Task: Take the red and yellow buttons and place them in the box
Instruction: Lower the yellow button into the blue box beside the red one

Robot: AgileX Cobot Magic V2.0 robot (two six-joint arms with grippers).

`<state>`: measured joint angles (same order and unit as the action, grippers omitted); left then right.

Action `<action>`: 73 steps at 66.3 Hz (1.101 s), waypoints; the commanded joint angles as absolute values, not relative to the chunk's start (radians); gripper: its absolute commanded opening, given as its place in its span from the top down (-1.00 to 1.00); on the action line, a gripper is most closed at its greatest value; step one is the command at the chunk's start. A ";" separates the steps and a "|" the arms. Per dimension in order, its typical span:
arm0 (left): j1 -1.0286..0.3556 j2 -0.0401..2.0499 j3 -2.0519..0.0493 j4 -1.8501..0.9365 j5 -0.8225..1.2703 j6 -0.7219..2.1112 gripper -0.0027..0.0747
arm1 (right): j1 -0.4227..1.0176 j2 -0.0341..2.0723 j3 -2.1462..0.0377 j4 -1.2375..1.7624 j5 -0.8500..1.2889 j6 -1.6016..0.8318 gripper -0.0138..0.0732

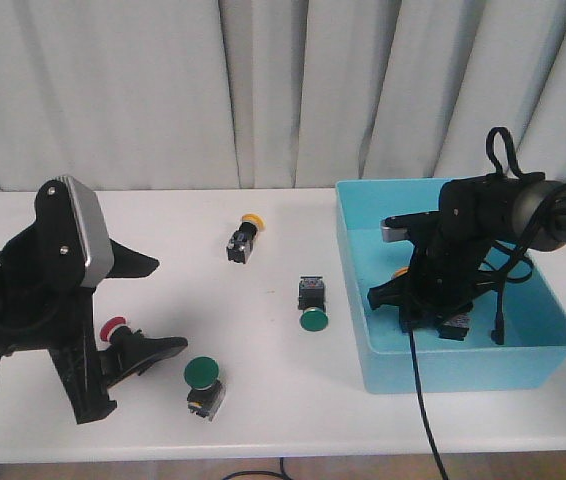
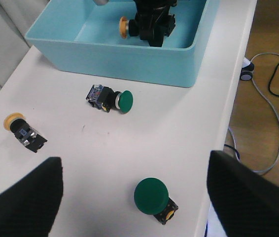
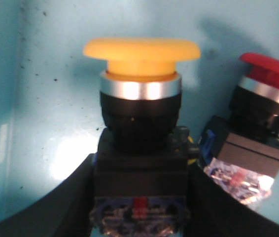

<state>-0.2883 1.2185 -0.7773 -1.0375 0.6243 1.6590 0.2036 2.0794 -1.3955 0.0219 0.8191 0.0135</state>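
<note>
Yellow button [image 3: 140, 123] sits pinched between the two black fingers of the right gripper [image 1: 425, 312], low inside the turquoise box [image 1: 453, 365], its domed cap pointing away from the wrist camera and its black block body held on both sides. A red button [image 3: 258, 118] already lies on the box floor just beside it, tilted, its cap toward the same wall. From the left wrist camera the yellow cap shows inside the box, against the dark bulk of the right arm.

Out on the white table [image 1: 293, 400], a second yellow button [image 1: 244, 240] lies on its side left of the box, well apart from it. Another red button [image 1: 113, 328] rests near the table's front left, seen in the front view between the fingers of the left gripper [image 1: 148, 305], whose jaws stand wide open and hold nothing; whether they touch it cannot be told.

Two green-capped switches share the table: one [image 1: 312, 304] lies just left of the box's front corner, cap toward the table's near edge, and the other [image 1: 203, 384] stands cap-up near the front edge, just right of the left gripper. Pale grey curtains [image 1: 263, 90] hang behind.
</note>
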 commanded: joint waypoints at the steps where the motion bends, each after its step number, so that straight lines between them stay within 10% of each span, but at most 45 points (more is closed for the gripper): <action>1: -0.290 1.200 -0.800 -1.080 0.616 1.649 -0.57 | 0.199 2.028 -1.427 0.013 0.800 0.016 0.11; 30: -0.290 1.200 -0.800 -1.081 0.618 1.646 -0.57 | 0.199 2.028 -1.427 0.013 0.799 0.000 -0.33; 73: -0.290 1.200 -0.801 -1.082 0.622 1.646 -0.57 | 0.269 1.481 -1.473 0.000 1.066 0.000 -0.19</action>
